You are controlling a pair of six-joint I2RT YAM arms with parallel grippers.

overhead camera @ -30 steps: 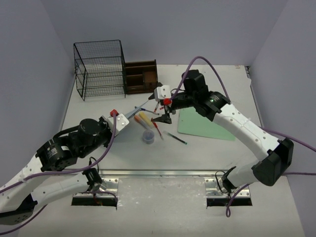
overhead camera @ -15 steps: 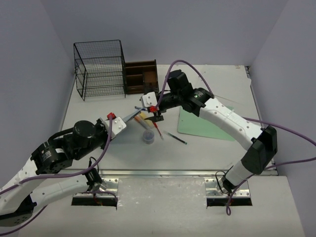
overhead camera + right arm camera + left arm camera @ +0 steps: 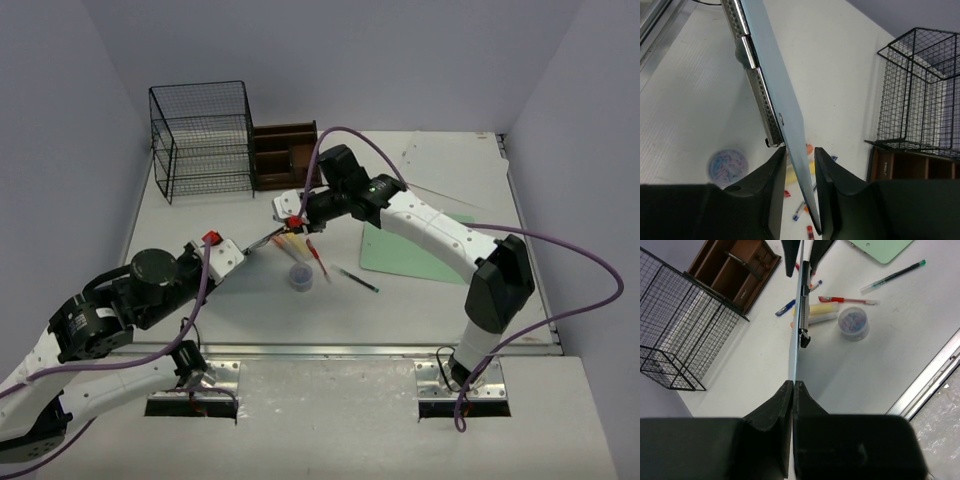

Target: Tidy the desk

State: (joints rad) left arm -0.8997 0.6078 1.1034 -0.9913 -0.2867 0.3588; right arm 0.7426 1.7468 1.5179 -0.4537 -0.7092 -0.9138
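The desk (image 3: pixel 420 300) spans the whole work area between the lavender walls, with a metal rail (image 3: pixel 330 350) along its near edge. At far left rear stands a black wire rack (image 3: pixel 200 140), with a brown wooden organiser (image 3: pixel 285 155) just beside it.

The left gripper (image 3: pixel 792 385) is clenched on the near edge of a thin pale-blue clipboard (image 3: pixel 799 315), which is held on edge above the desk. Beneath the board lie a yellow highlighter (image 3: pixel 821 311), a red pen (image 3: pixel 847 300), a small round tub (image 3: pixel 854 323) and a green pen (image 3: pixel 895 276).

The right gripper (image 3: pixel 800 150) straddles the far edge of the clipboard, one finger on each face. The left wrist view shows a slim gap on both sides, so the fingers are not yet clamped. A green sheet (image 3: pixel 410 255) lies flat to the right.
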